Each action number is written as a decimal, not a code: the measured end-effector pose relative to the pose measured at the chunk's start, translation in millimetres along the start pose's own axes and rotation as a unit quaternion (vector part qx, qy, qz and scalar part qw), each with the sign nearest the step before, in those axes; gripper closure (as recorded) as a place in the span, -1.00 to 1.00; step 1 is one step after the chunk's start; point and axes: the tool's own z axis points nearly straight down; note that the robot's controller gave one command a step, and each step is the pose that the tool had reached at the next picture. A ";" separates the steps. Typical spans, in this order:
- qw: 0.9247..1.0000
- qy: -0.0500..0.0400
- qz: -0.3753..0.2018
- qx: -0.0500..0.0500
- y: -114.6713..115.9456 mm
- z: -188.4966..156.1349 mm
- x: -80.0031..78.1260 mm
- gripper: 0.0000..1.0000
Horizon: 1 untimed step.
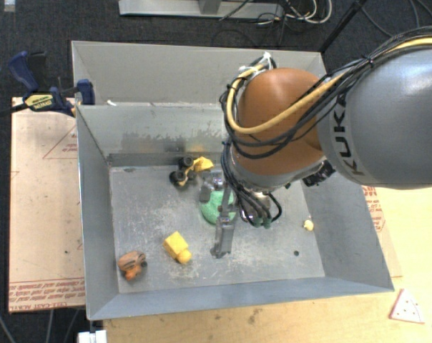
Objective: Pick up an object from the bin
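My gripper (221, 243) reaches down to the bin floor near the middle, one grey finger showing below the orange cover. A green rounded thing (214, 206) lies just behind that finger, partly hidden by the wrist and cables. A yellow block (177, 247) lies on the floor a short way left of the finger, apart from it. A small yellow and black toy vehicle (189, 171) sits near the back wall, left of the wrist.
A brown and orange lump lies in the front left corner (131, 264). A tiny pale yellow piece (308, 225) rests on the floor at the right. The arm and its orange cover hang over the bin's back right part.
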 end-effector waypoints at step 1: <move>1.000 -0.004 0.002 -0.001 -0.7 -3.9 -1.7 -1.00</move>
